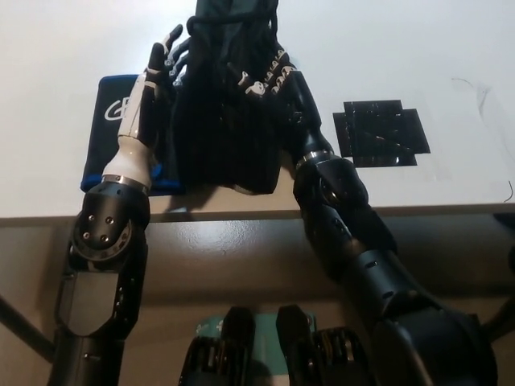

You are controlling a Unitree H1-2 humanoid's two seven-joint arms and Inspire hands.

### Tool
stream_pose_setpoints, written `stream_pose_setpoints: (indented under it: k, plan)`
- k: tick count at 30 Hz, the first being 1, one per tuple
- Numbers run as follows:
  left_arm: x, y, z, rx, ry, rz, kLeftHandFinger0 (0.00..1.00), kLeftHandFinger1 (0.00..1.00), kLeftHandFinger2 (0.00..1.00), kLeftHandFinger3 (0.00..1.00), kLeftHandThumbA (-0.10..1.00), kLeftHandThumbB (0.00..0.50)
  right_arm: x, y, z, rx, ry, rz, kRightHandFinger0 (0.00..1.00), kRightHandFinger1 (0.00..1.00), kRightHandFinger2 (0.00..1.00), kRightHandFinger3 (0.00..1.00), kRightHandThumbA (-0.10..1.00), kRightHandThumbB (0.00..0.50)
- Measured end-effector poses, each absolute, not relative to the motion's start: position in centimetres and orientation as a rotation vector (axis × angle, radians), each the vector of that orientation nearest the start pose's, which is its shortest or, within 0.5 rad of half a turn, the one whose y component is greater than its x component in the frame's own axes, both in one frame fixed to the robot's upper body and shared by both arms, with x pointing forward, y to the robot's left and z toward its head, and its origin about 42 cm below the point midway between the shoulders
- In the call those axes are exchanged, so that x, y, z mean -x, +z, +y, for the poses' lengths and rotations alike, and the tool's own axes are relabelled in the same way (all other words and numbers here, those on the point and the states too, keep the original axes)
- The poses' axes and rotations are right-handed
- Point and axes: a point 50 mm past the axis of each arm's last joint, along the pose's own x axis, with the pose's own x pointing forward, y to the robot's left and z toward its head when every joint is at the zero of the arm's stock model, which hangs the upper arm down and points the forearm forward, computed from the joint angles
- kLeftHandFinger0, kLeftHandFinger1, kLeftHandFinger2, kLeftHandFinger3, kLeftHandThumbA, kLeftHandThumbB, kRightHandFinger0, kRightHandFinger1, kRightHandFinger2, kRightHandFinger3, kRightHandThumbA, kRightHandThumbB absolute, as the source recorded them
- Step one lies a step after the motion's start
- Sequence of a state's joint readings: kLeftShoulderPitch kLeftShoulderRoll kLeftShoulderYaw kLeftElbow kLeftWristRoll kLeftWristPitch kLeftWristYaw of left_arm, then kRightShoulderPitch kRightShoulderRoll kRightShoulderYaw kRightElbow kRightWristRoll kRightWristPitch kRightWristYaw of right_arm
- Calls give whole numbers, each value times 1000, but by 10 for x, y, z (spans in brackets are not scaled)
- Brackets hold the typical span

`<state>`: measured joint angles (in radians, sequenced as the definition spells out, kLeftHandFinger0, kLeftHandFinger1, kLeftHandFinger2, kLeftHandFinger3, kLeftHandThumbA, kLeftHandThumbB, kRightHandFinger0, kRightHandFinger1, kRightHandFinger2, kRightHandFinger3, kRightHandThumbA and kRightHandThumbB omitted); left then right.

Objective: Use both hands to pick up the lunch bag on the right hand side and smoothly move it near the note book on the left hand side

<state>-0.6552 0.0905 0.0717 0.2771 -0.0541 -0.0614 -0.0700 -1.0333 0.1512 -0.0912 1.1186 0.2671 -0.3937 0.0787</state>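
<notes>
A black lunch bag [221, 104] is held between both hands above the white table [402, 48], its drawstring top at the picture's upper edge. My white left hand [157, 72] presses flat against the bag's left side. My black right hand [269, 80] presses on its right side, fingers spread over the fabric. The bag's lower part overlaps the blue-edged black notebook [109, 121], which lies at the left and is partly hidden by my left forearm and the bag.
A black cross-shaped tape mark [380, 133] lies on the table right of the bag. The table's front edge [434, 211] runs across the picture's middle. A thin dark line [475, 88] shows at the far right.
</notes>
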Motion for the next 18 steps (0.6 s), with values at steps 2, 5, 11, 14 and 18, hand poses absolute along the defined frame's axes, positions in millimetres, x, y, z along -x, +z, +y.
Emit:
stream_pose_setpoints:
  k: [2, 5, 11, 14, 18]
  plan:
    - [-466, 269, 204, -53, -135, -423, 1000, 1000, 1000, 1000, 1000, 461, -527, 237, -49, -279, 286, -237, 1000, 1000, 1000, 1000, 1000, 269]
    - [-465, 266, 216, -91, -120, -414, 1000, 1000, 1000, 1000, 1000, 460, -526, 237, -64, -209, 260, -274, 1000, 1000, 1000, 1000, 1000, 296]
    - [-459, 259, 247, -189, -85, -397, 1000, 1000, 1000, 1000, 1000, 445, -517, 232, -103, -109, 191, -352, 1000, 1000, 1000, 1000, 1000, 293]
    - [-454, 259, 263, -238, -66, -396, 1000, 1000, 1000, 1000, 1000, 444, -510, 229, -124, -71, 158, -382, 1000, 1000, 1000, 1000, 1000, 286]
    - [-445, 258, 280, -285, -50, -397, 1000, 1000, 1000, 1000, 1000, 408, -500, 229, -146, -25, 126, -427, 1000, 1000, 1000, 1000, 1000, 280]
